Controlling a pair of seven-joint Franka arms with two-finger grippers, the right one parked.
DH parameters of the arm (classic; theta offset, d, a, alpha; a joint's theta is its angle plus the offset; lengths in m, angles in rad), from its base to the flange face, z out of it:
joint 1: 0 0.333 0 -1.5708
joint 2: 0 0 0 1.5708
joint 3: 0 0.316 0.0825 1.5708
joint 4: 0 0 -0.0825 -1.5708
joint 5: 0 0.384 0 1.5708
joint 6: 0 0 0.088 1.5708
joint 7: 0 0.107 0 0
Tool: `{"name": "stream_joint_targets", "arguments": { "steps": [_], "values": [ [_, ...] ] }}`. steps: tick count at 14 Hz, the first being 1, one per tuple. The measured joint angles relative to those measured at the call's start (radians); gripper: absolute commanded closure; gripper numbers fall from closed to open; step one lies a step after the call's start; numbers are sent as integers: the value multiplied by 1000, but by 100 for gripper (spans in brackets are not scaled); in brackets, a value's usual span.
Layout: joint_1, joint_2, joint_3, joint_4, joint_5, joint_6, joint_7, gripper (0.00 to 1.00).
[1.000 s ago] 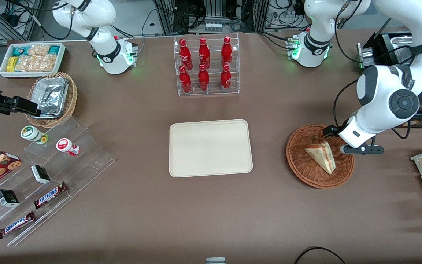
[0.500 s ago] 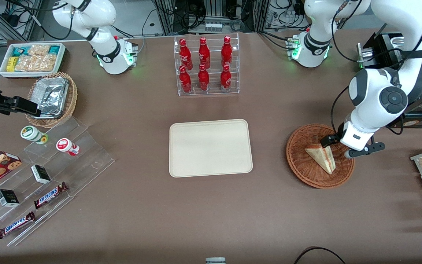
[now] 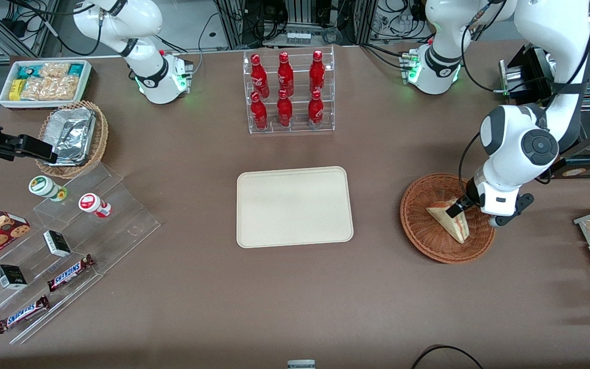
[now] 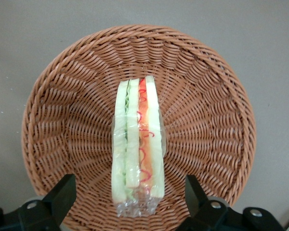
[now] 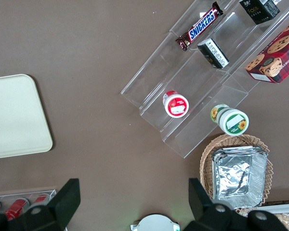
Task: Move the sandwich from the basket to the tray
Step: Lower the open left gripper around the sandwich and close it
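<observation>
The sandwich (image 4: 136, 149) stands on edge in the basket (image 4: 216, 110), well apart from the tray (image 3: 294, 206). Expect it to be light, soft and easily crushed, with slippery wrap; grip across the flat bread faces. The end effector (image 4: 130, 202) hovers directly above, fingers spread wide, straddling the wedge.

Brown table (image 3: 295, 297) under even overhead light, cluttered rack zone past its back edge.
We see a clear bottle rack (image 3: 289, 91) farthest from the front camera; past it, metal frames (image 3: 295, 20), dangling cables (image 3: 397, 15) and pale floor (image 3: 192, 25).
</observation>
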Motion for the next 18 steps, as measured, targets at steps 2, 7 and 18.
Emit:
{"name": "stream_joint_targets", "arguments": {
  "steps": [2, 7, 18],
  "values": [
    [0, 8, 0, 0, -3, 12, -12, 0],
    [0, 40, 0, 0, -12, 31, -29, 0],
    [0, 100, 0, 0, -26, 57, -62, 100]
  ]
}}
